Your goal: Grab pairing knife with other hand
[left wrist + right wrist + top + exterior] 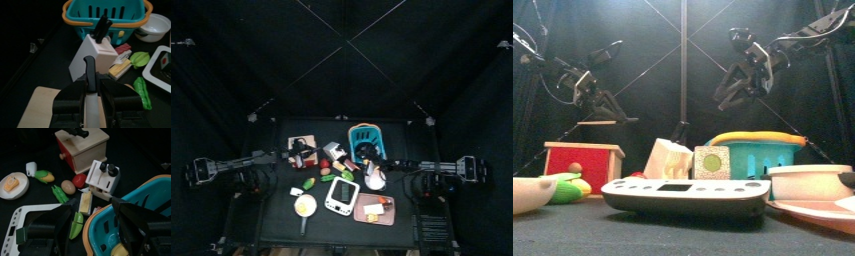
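Knife: the paring knife point(90, 80) is clamped between the jaws of my left end effector point(91, 97), handle pointing away toward the knife block point(93, 57).
Other hand: my right end effector point(90, 235) hangs with its jaws apart above the teal basket point(123, 223), well apart from the knife.
Risk: the handover could misalign; a pinch on the blade may let it slip, I judge.
Risk below: a dropped knife would land among crowded toys.
Surface: black desk point(278, 205).
Room: black curtains all round.

Dim overall w/ black curtains, table lit from above, wrist views soft, top view tiny.
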You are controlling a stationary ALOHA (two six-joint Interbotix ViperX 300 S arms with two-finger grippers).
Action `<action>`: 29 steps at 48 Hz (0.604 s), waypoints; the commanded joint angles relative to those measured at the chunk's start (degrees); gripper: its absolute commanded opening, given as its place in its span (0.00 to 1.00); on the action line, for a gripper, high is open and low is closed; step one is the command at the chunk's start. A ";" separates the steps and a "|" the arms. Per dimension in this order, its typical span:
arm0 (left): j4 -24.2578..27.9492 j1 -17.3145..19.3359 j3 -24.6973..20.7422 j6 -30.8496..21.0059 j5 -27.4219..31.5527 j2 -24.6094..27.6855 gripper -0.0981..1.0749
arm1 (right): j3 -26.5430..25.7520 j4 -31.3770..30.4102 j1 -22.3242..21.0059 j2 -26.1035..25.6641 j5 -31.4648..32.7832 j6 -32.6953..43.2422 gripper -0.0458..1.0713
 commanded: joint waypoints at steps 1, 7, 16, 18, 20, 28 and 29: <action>-3.60 -3.16 -2.20 -0.18 -0.62 0.09 0.57 | -0.97 -1.49 0.09 -0.97 -0.18 -0.09 0.86; -9.93 -7.21 -3.78 -0.09 -0.70 0.09 0.57 | -1.49 -4.31 1.05 -0.97 -0.18 -0.09 0.85; -21.53 -12.04 -5.98 -0.26 -0.70 0.53 0.57 | -2.11 -10.11 4.13 -1.32 -0.18 -0.09 0.85; -24.79 -12.92 -6.24 -0.26 -0.88 0.88 0.57 | -2.37 -11.51 4.92 -1.41 -0.18 -0.09 0.85; -28.13 -13.54 -6.59 -0.26 -1.05 1.23 0.57 | -2.64 -12.57 5.54 -1.41 -0.26 -0.09 0.85; -41.75 -16.00 -8.17 0.00 -1.76 3.96 0.57 | -3.87 -15.64 8.00 -0.70 -0.18 -0.09 0.85; -42.80 -16.44 -8.44 0.09 -1.76 4.31 0.57 | -4.31 -16.26 8.35 -0.53 -0.18 -0.09 0.85</action>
